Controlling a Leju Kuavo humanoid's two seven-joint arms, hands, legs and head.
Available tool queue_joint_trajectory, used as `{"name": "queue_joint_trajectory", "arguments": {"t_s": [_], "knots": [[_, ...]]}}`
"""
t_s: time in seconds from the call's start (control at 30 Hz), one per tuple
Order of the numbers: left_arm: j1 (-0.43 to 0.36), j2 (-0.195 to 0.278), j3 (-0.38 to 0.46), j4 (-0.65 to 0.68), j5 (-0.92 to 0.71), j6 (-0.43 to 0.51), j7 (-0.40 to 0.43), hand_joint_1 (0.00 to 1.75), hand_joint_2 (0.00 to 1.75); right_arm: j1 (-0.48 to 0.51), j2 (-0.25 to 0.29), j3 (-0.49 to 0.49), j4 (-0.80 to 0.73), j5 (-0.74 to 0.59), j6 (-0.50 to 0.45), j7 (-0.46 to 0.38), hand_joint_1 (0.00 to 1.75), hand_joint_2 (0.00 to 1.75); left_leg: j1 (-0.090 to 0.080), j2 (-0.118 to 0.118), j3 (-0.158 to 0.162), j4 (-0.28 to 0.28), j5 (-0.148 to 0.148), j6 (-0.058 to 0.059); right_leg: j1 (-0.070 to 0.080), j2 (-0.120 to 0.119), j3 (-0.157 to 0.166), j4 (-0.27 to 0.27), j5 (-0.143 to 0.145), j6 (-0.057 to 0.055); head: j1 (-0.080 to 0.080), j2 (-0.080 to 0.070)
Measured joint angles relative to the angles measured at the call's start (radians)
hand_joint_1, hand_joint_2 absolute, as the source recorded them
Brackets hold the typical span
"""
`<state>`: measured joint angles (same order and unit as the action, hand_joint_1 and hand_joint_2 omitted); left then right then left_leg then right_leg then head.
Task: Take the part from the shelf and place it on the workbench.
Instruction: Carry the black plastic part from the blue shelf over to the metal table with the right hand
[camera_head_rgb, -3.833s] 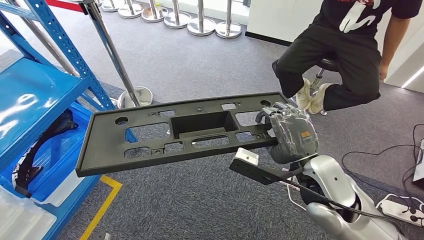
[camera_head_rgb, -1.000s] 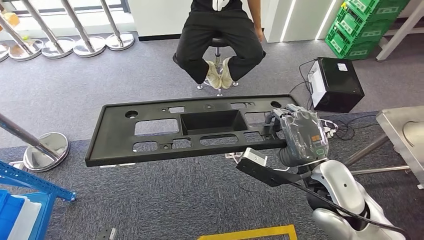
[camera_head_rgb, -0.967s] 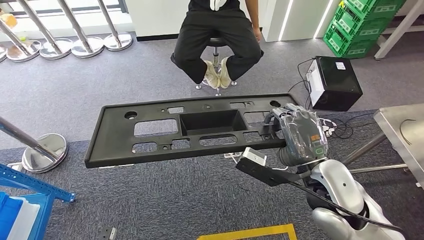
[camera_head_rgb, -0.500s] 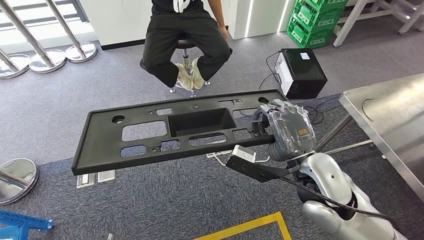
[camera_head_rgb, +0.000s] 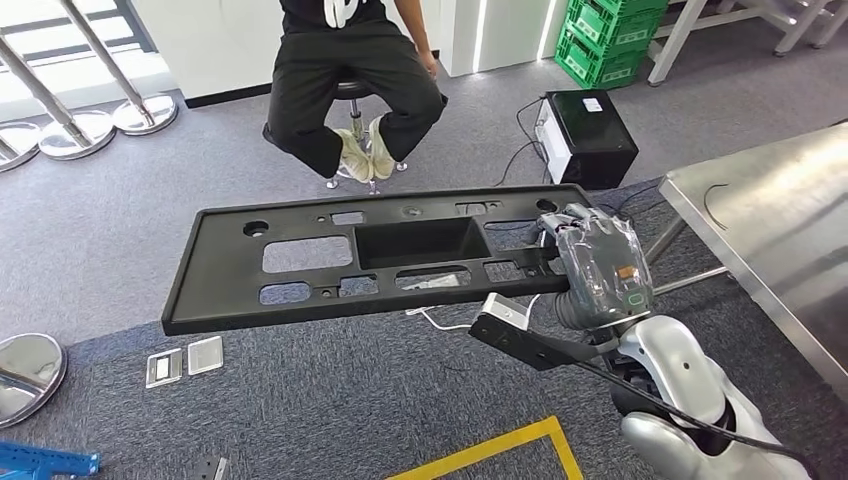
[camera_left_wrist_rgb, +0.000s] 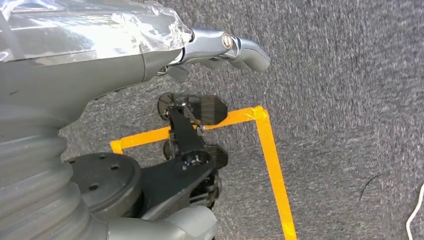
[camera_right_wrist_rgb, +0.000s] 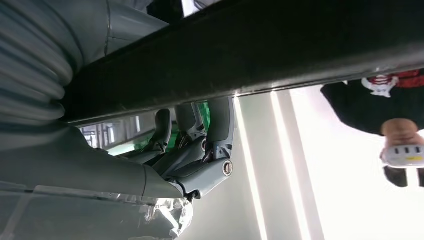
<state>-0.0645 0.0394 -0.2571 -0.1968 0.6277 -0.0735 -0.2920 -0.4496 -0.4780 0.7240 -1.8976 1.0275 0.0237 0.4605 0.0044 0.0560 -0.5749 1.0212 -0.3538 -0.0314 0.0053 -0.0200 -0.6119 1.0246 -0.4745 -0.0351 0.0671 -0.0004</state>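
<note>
Since the frame of half a second ago the whole head view has swung: the camera has turned further toward the workbench (camera_head_rgb: 770, 250), whose steel top now takes more of the right edge, while the seated person (camera_head_rgb: 345, 70) and the black box (camera_head_rgb: 588, 125) have slid leftward. The part (camera_head_rgb: 370, 265), a long black panel with cut-outs, hangs level in the air over the carpet, held only at its right end by the right hand (camera_head_rgb: 590, 265), so its far left end is unsupported. To carry on well, the robot should turn slowly, keep the panel level and bring its free end over the bench edge before lowering.

In the left wrist view the left hand (camera_left_wrist_rgb: 100, 40) hangs over the carpet and the orange floor tape (camera_left_wrist_rgb: 265, 150), holding nothing; its fingers are fully spread.

In the right wrist view grey fingers (camera_right_wrist_rgb: 220, 125) wrap the panel's edge (camera_right_wrist_rgb: 250, 55).
</note>
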Motion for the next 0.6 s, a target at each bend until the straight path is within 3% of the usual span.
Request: {"name": "queue_joint_trajectory", "arguments": {"t_s": [0.07, 0.1, 0.17, 0.2, 0.23, 0.27, 0.3, 0.33, 0.4, 0.43, 0.5, 0.57, 0.6], "knots": [[-0.001, 0.0, 0.0, 0.0, 0.001, 0.0, 0.0, 0.0, 1.75, -0.002, 0.0, 0.0, 0.0, -0.003, 0.0, -0.001, 1.75, 1.75, 0.002, -0.014, -0.007, 0.031, -0.025, -0.01, -0.004, 0.011, 0.005, -0.008, 0.004, -0.011, -0.008, 0.0], [-0.001, 0.0, 0.0, 0.0, 0.001, 0.0, 0.0, 0.0, 1.75, -0.003, 0.0, 0.0, 0.0, -0.004, 0.0, -0.001, 1.75, 1.75, 0.003, -0.026, -0.024, 0.073, -0.05, -0.014, -0.006, 0.015, 0.008, -0.011, 0.006, -0.016, -0.013, 0.0], [0.0, 0.0, -0.001, 0.0, 0.001, 0.001, 0.0, 0.0, 1.75, -0.004, 0.0, 0.0, 0.0, -0.007, 0.0, -0.002, 1.75, 1.75, 0.005, -0.044, -0.083, 0.202, -0.114, -0.019, -0.004, 0.026, 0.008, -0.011, 0.006, -0.023, -0.027, 0.0], [0.002, 0.0, -0.001, 0.0, 0.002, 0.002, 0.0, 0.0, 1.75, -0.004, 0.0, 0.0, 0.0, -0.007, 0.0, -0.002, 1.75, 1.75, 0.005, -0.046, -0.111, 0.259, -0.134, -0.02, -0.003, 0.033, 0.008, -0.01, 0.006, -0.024, -0.033, 0.0], [0.003, 0.0, -0.001, 0.0, 0.002, 0.003, 0.0, 0.0, 1.75, -0.003, 0.0, 0.0, 0.0, -0.008, 0.0, -0.001, 1.75, 1.75, 0.005, -0.047, -0.128, 0.289, -0.135, -0.021, -0.003, 0.042, 0.008, -0.008, 0.005, -0.025, -0.037, 0.0], [0.003, 0.0, -0.001, 0.0, 0.002, 0.003, 0.0, 0.0, 1.75, -0.003, 0.0, 0.0, 0.0, -0.008, 0.0, 0.0, 1.75, 1.75, 0.006, -0.048, -0.126, 0.281, -0.117, -0.02, -0.003, 0.051, 0.008, -0.006, 0.004, -0.025, -0.042, 0.0], [0.003, 0.0, -0.001, 0.0, 0.002, 0.004, 0.0, 0.0, 1.75, -0.003, 0.0, 0.001, 0.0, -0.009, 0.0, 0.001, 1.75, 1.75, 0.006, -0.051, -0.107, 0.234, -0.083, -0.019, -0.003, 0.061, 0.008, -0.004, 0.003, -0.024, -0.046, 0.0], [0.003, 0.0, -0.001, 0.0, 0.002, 0.004, 0.0, 0.0, 1.75, -0.002, 0.0, 0.001, 0.0, -0.009, 0.0, 0.003, 1.75, 1.75, 0.007, -0.061, -0.078, 0.165, -0.045, -0.017, -0.004, 0.07, 0.008, 0.0, 0.002, -0.022, -0.051, 0.0], [0.003, 0.0, -0.001, 0.0, 0.003, 0.005, 0.0, 0.0, 1.75, -0.003, 0.0, 0.0, 0.0, -0.011, -0.001, 0.004, 1.75, 1.75, 0.011, -0.089, -0.032, 0.05, 0.0, -0.012, -0.003, 0.087, 0.002, 0.008, -0.002, -0.014, -0.06, 0.0], [0.003, 0.0, -0.001, 0.0, 0.003, 0.005, 0.0, 0.0, 1.75, -0.002, 0.0, 0.0, 0.0, -0.011, -0.001, 0.005, 1.75, 1.75, 0.011, -0.098, -0.024, 0.024, 0.005, -0.009, -0.003, 0.094, -0.001, 0.01, -0.002, -0.01, -0.061, 0.0], [0.002, -0.001, -0.002, 0.0, 0.005, 0.004, 0.0, 0.0, 1.75, -0.002, 0.0, 0.0, 0.001, -0.012, -0.002, 0.005, 1.75, 1.75, 0.01, -0.091, -0.022, 0.015, 0.006, 0.0, -0.005, 0.107, -0.005, 0.009, 0.0, 0.001, -0.059, 0.0], [0.0, -0.001, -0.002, 0.0, 0.008, 0.004, 0.0, 0.0, 1.75, -0.002, 0.0, -0.001, 0.001, -0.013, -0.002, 0.004, 1.75, 1.75, 0.01, -0.077, -0.018, 0.004, 0.012, 0.013, -0.006, 0.091, -0.013, 0.026, -0.014, 0.01, -0.055, 0.0], [-0.001, -0.002, -0.002, 0.0, 0.01, 0.004, 0.0, 0.0, 1.75, -0.002, 0.0, -0.002, 0.001, -0.013, -0.003, 0.004, 1.75, 1.75, 0.011, -0.07, -0.016, -0.002, 0.015, 0.019, -0.006, 0.074, -0.028, 0.059, -0.034, 0.015, -0.05, 0.0]]}}
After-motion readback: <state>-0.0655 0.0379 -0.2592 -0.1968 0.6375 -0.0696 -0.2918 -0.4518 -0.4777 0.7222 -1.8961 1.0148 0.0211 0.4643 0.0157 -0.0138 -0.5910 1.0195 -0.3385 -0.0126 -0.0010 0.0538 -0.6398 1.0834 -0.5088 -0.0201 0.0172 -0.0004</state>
